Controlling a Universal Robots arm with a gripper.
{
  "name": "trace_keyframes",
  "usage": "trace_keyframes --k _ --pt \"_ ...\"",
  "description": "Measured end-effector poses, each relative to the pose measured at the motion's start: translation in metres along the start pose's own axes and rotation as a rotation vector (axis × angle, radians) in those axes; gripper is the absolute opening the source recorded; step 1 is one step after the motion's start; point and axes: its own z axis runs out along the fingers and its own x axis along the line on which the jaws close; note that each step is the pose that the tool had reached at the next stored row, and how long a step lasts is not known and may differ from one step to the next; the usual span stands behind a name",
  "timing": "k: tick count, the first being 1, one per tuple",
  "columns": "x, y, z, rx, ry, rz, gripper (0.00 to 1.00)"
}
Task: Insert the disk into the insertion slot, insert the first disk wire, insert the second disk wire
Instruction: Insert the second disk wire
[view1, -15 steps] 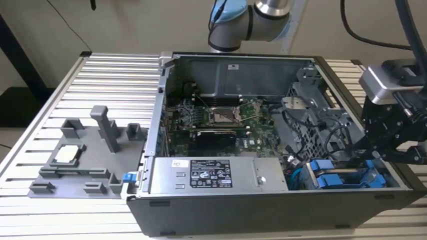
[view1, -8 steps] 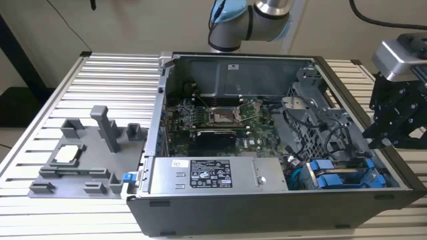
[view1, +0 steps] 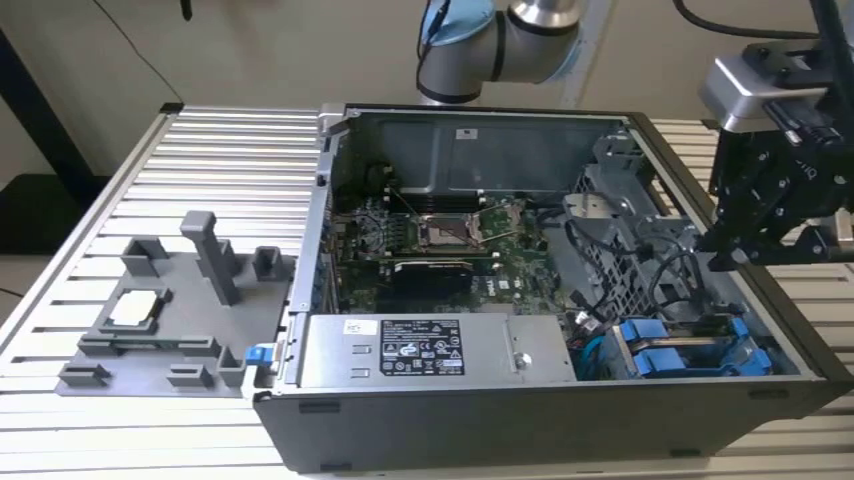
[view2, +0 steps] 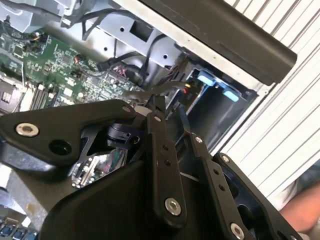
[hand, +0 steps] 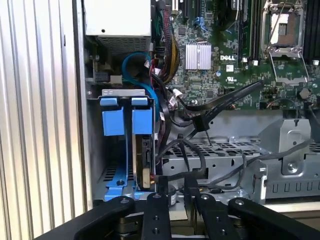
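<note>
Two fingers (hand: 174, 186) slightly parted, empty, above case rim (view1: 787, 330), near blue-framed disk (hand: 142, 145).

Black two-fingered gripper (view2: 170, 112) hangs over the open grey metal computer case (view2: 210, 30), its slim fingers (view2: 159, 145) close together with a narrow gap, tips near black cables (view2: 135, 65) beside a green circuit board (view2: 55, 55) and blue plastic tabs (view2: 207, 79)

Even bright daylight, soft shadows inside case, near pincer linkage blurred
</note>
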Motion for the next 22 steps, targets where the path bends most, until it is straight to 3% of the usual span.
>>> trace_keyframes --k 5,8,9,10,13,15,19,22 --pt "-0.0179 0.0136 0.0031 0.0058 -0.0002 -0.001 0.27" --pt "-0.0239 0.0266 0.0038 0.0062 0.0073 -0.001 0.27" --pt "-0.0248 0.0304 0.0039 0.0063 0.0132 -0.002 0.27" --pt "-0.0250 0.0329 0.0038 0.0064 0.0248 -0.003 0.27" --pt "-0.0250 0.0341 0.0037 0.0039 0.0692 -0.023 0.27" --pt "-0.0260 0.0362 0.0041 0.0036 0.0879 -0.034 0.27" --pt "-0.0301 0.0430 0.0042 0.0093 0.0969 -0.037 0.27" --pt "-0.0313 0.0484 0.0031 0.0184 0.0982 -0.038 0.27"
